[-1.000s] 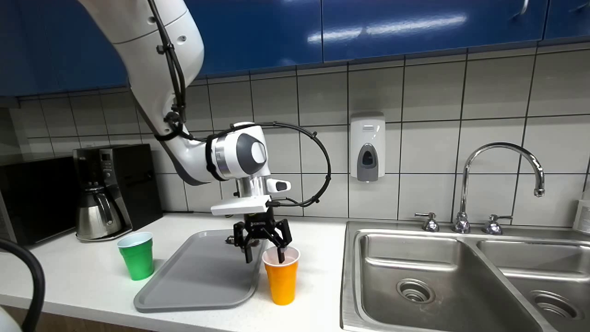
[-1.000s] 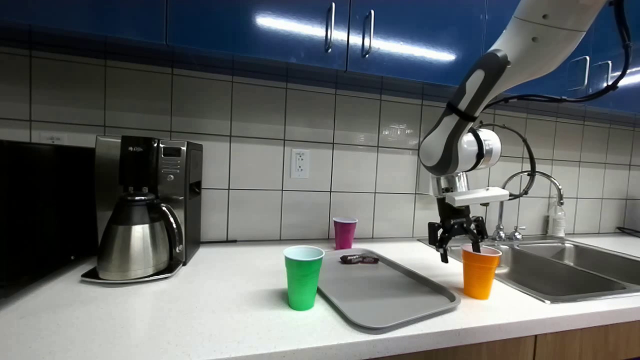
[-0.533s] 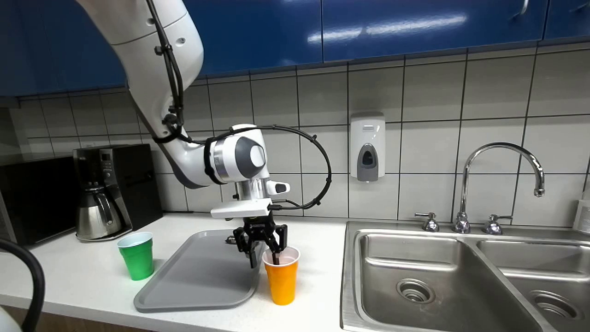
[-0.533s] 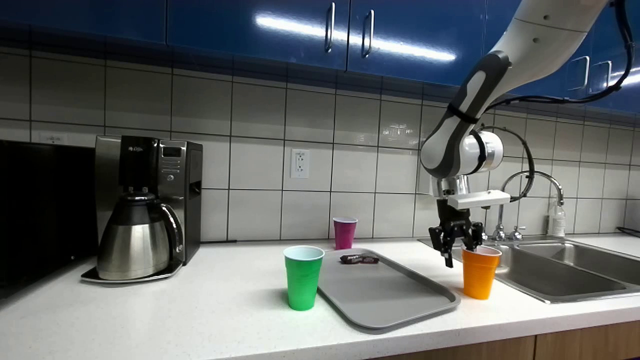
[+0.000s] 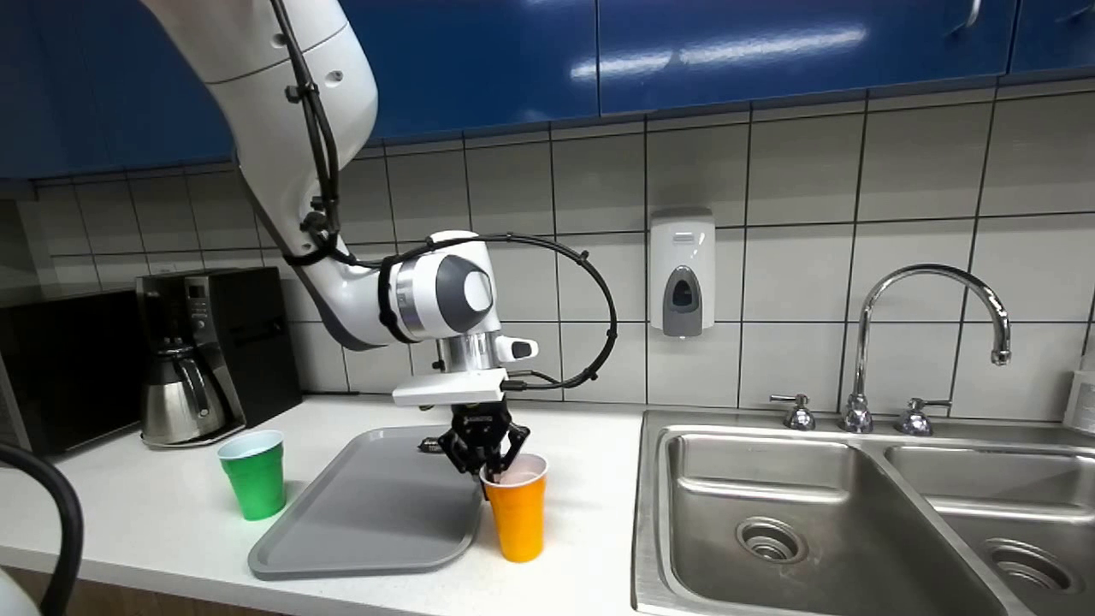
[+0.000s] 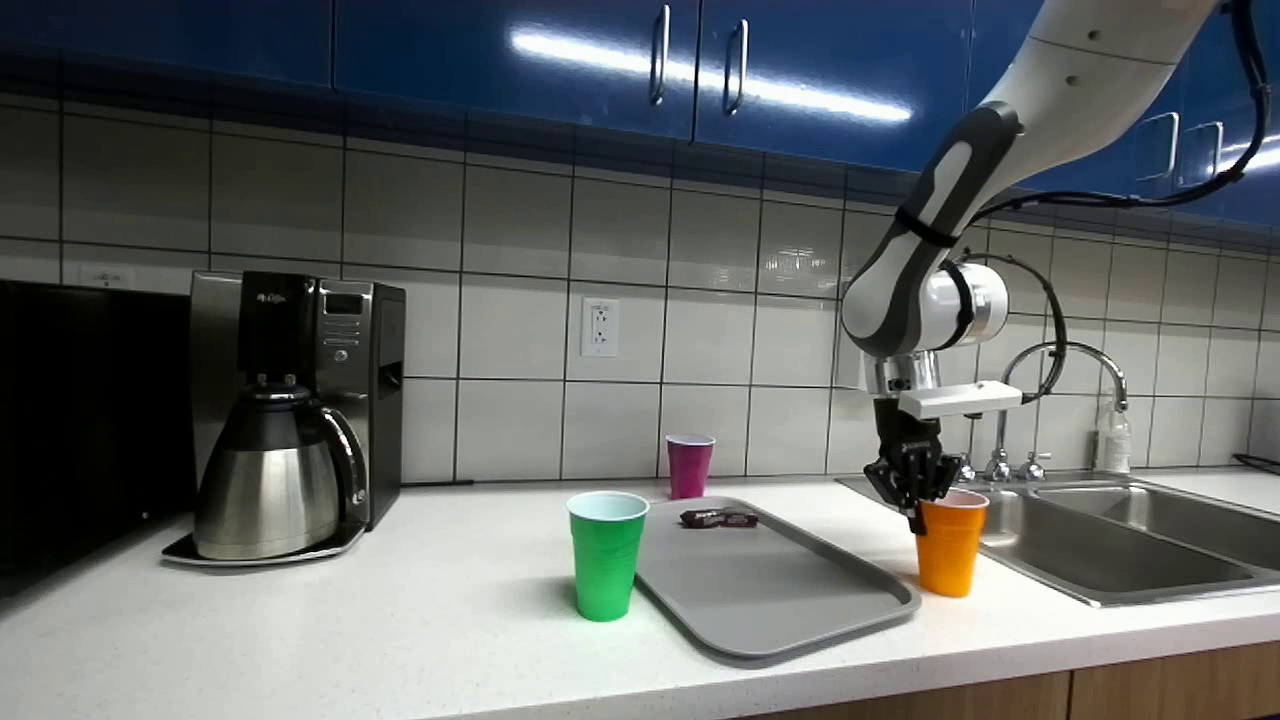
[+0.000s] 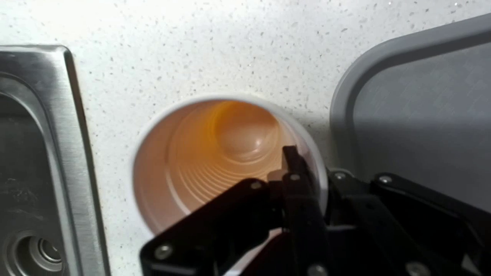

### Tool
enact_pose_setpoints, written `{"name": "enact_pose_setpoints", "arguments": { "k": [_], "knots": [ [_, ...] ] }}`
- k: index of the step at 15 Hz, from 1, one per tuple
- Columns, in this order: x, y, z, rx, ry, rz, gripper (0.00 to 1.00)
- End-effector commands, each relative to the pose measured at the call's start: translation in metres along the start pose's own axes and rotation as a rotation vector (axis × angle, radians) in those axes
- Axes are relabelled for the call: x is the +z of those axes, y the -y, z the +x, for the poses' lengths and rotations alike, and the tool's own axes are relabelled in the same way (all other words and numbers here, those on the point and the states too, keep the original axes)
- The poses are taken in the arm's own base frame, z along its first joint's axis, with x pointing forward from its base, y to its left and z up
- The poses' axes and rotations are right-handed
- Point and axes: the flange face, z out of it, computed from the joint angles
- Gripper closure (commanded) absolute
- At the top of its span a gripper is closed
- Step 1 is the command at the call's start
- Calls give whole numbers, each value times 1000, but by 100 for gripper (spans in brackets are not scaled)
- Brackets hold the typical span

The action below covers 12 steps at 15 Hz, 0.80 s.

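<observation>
An orange cup is clenched at its left rim by the black gripper on a white counter, a gray tray set just beside it at left, a steel sink at right.

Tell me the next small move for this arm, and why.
Probably a short, slow lift straight up: the fingers are shut on the wall of the orange cup, one inside and one outside, while its base appears to rest on the counter. Going slowly seems wise, since they grip only one side near the rim.
</observation>
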Motion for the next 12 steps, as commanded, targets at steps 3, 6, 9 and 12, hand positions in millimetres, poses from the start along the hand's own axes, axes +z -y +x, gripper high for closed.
{"name": "enact_pose_setpoints", "arguments": {
  "k": [3, 6, 9, 12],
  "knots": [
    [-8, -7, -6, -23, -34, 5, 99],
    [-15, -9, -7, -24, -44, 1, 100],
    [-26, -10, -8, -26, -54, -12, 99],
    [-41, -8, -10, -34, -81, -16, 99]
  ]
}}
